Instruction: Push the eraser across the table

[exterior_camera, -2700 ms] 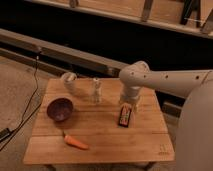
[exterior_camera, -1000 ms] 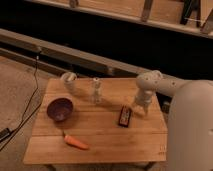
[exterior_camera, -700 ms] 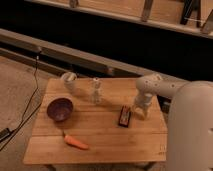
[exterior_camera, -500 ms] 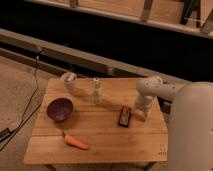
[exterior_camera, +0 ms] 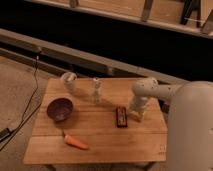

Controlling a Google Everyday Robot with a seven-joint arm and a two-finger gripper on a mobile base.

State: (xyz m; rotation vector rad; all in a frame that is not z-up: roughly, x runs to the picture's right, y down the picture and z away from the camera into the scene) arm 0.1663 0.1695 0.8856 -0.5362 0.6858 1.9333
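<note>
- Finds eraser [exterior_camera: 120, 116] flat on surface [exterior_camera: 105, 135], right of centre, long axis running front to back.
- Finds hand [exterior_camera: 137, 114] set low, just beside eraser's outer long side; cannot tell whether touching, but part open.
- Reads this placement as a side-on set-up: broad edge presented for a shove toward bowl [exterior_camera: 60, 109].
- Notes bowl and carrot [exterior_camera: 76, 142] well apart from eraser; judges bare planks between as sufficient lane.
- Flags likely pivoting if struck off-centre.
</note>
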